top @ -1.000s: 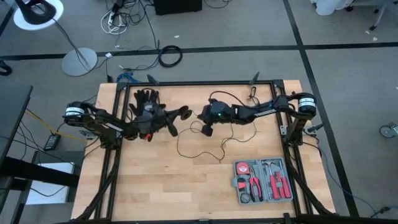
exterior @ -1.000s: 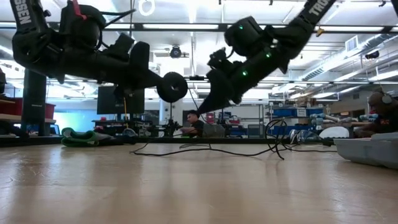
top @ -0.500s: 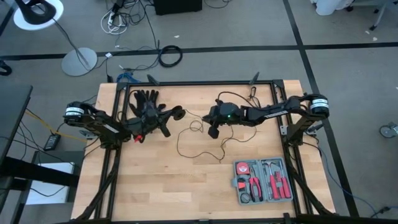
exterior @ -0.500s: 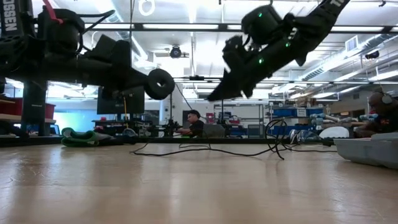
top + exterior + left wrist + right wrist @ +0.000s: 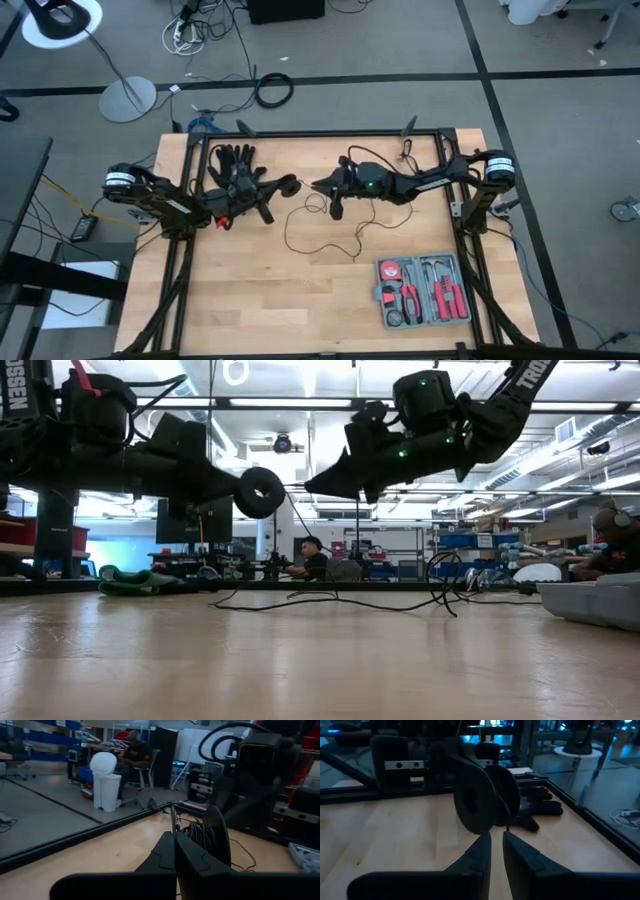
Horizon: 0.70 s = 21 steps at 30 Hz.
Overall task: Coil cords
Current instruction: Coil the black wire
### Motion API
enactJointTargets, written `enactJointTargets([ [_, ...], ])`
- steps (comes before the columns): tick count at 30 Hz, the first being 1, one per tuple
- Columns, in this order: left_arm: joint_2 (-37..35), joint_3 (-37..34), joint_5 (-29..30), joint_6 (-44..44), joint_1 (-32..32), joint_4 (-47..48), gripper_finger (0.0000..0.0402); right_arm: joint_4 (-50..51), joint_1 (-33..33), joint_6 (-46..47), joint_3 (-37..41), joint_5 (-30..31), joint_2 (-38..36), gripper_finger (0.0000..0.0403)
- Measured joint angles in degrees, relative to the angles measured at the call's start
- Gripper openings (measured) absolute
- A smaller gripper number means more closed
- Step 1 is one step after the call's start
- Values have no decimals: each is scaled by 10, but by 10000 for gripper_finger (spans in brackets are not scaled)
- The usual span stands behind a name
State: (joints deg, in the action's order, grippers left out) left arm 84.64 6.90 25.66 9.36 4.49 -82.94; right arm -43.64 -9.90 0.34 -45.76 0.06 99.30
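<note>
The cord is a thin black wire (image 5: pixel 322 247) that lies in loose bends on the wooden table and ends in a round black disc (image 5: pixel 260 492). The disc is held up in the air at the tip of my left gripper (image 5: pixel 277 189), which is shut and reaches in level from the left. From the disc the wire hangs slack (image 5: pixel 296 512) down to the table. My right gripper (image 5: pixel 496 841) points almost level at the disc (image 5: pixel 476 805) from the right, a short way off. Its fingers stand a narrow gap apart, with nothing between them. My left gripper holds the cord at its disc end, fingers level and coming from the table's left. In the left wrist view the disc's edge-on rim rises from the shut fingertips and the rest of the disc (image 5: pixel 218 830) stands just beside them. The disc is lifted clear of the table.
A black glove (image 5: pixel 231 157) lies at the far left of the table, behind the left gripper. An open case of tools (image 5: pixel 424 290) sits near the front right. The table's black frame rail (image 5: pixel 330 134) runs along the far edge.
My right gripper has risen and tipped from slanting down to almost level, its tips now at the disc's height. My left gripper has drawn the disc a little toward the table's left, then kept still. The wire on the table has shifted little.
</note>
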Motion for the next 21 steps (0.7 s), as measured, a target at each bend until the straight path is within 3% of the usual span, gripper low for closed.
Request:
enactJointTargets([
  [12, 0, 12, -59, -16, 0, 6, 0, 10, -4, -37, -21, -48, 1, 75],
  [21, 0, 72, -70, -37, 0, 98, 0, 34, -4, -11, -21, -72, 1, 91],
])
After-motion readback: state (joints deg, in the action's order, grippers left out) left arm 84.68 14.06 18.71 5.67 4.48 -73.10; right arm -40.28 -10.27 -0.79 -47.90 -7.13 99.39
